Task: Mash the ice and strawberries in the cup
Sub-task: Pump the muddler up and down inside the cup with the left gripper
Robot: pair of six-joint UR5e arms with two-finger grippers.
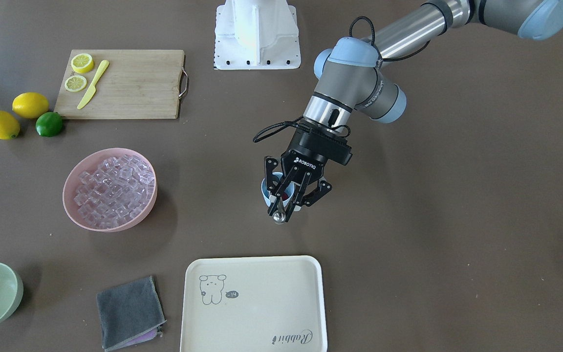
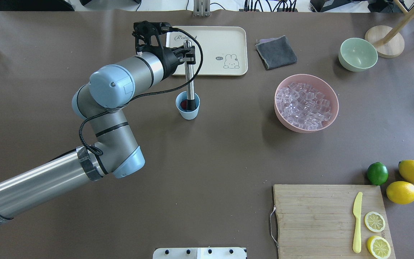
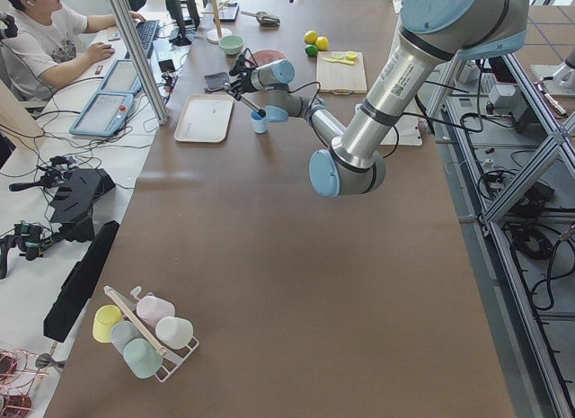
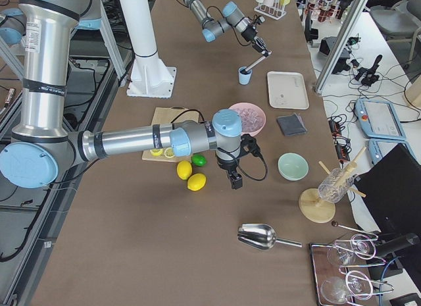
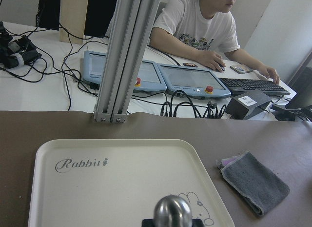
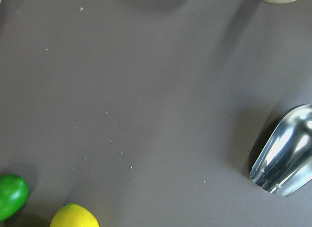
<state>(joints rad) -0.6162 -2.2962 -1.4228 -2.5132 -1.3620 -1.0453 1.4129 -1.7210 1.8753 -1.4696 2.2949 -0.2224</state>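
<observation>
Both L fingers [image 2: 183,57] are clamped on the muddler [image 2: 189,81], gripping its metal shaft just below the rounded top knob. Muddler is tilted, knob leaning toward the tray side. Its black lower end sits inside the cup [image 2: 189,112].

Cup stands upright on the counter [image 2: 228,151], approx. mid-width, near the tray and well apart from the pink bowl. Strawberry [image 2: 183,104] lies in the cup, red, just beside the muddler tip. Contact btwn tip and berry cannot be confirmed.

Ice [image 2: 304,102]: a heap of clear cubes in the pink bowl [image 2: 300,128]. Whether any ice is in the cup cannot be told.

R fingers [image 4: 235,181] show in the side view only, so whether they are parted or closed cannot be told. They point down over bare counter, near 2 lemons [image 4: 196,181] and a lime [image 4: 199,160], w/ a metal scoop [image 4: 263,237] further along.

Other items:
- Tray [image 2: 210,43] w/ rabbit print, on the far side of the cup.
- Grey cloth [image 2: 276,52] just beside the tray.
- Green bowl [image 2: 358,54] past the cloth.
- Board [image 2: 314,216] on the robot's side, carrying a yellow knife [image 2: 357,221] and 2 lemon slices [image 2: 374,221].
</observation>
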